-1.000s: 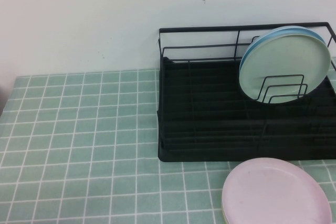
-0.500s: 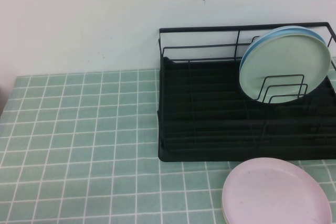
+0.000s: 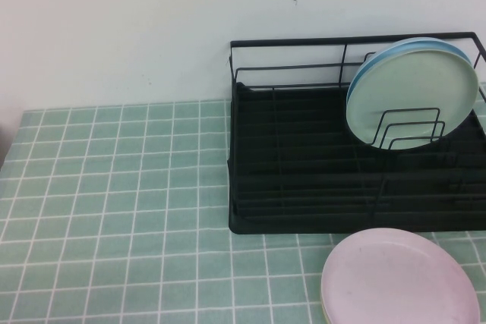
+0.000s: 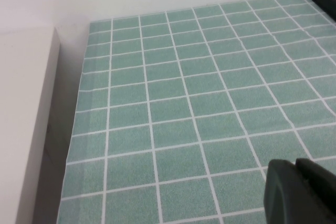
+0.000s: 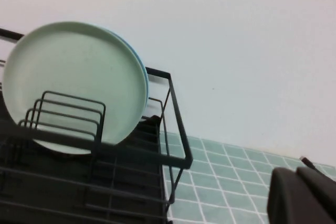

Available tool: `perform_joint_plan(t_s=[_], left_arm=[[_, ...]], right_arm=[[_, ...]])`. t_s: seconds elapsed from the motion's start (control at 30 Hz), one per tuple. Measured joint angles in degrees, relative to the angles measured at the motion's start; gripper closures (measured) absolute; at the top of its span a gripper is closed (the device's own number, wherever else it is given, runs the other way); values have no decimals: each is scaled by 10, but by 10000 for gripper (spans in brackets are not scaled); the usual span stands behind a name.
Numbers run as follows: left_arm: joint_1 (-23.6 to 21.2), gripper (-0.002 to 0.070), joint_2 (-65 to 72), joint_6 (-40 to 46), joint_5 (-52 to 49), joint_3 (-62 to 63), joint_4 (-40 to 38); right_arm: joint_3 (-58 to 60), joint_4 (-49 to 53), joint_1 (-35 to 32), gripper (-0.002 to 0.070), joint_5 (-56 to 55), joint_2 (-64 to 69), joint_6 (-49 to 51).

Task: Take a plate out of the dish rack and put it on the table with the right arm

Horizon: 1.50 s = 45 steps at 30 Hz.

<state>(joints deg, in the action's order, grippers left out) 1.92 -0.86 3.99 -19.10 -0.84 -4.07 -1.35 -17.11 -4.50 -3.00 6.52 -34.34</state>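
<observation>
The pale pink plate (image 3: 399, 278) lies flat on the green-tiled table (image 3: 114, 187), just in front of the black wire dish rack (image 3: 304, 187), on top of a yellowish plate. Neither arm appears in the high view. My right gripper (image 5: 296, 169) shows only in the right wrist view. It is shut and empty, hanging over the tiles (image 5: 220, 182) beside the rack's end corner (image 5: 176, 124). My left gripper (image 4: 295, 160) is shut and empty too, low over bare tiles (image 4: 184, 103) away from the rack.
A mint-green plate (image 3: 414, 92) stands upright in the rack's right end, with a light-blue plate (image 3: 380, 58) close behind it. A white wall runs behind the table. A pale ledge (image 4: 26, 103) lies beyond the table's left edge.
</observation>
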Motion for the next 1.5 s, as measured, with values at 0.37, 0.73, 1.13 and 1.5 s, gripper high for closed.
perform_joint_plan(t_s=[0.37,0.73,1.13,1.5], left_arm=[[0,678,0,0,0,0,0],[0,678,0,0,0,0,0],[0,678,0,0,0,0,0],[0,678,0,0,0,0,0]], right_arm=[[29,-106,0,678,3,-71,-91],[29,-79,0,678,61,-71,-52],[28,93,-1,678,222,-71,169],[27,96,-1,678,229,-71,178]])
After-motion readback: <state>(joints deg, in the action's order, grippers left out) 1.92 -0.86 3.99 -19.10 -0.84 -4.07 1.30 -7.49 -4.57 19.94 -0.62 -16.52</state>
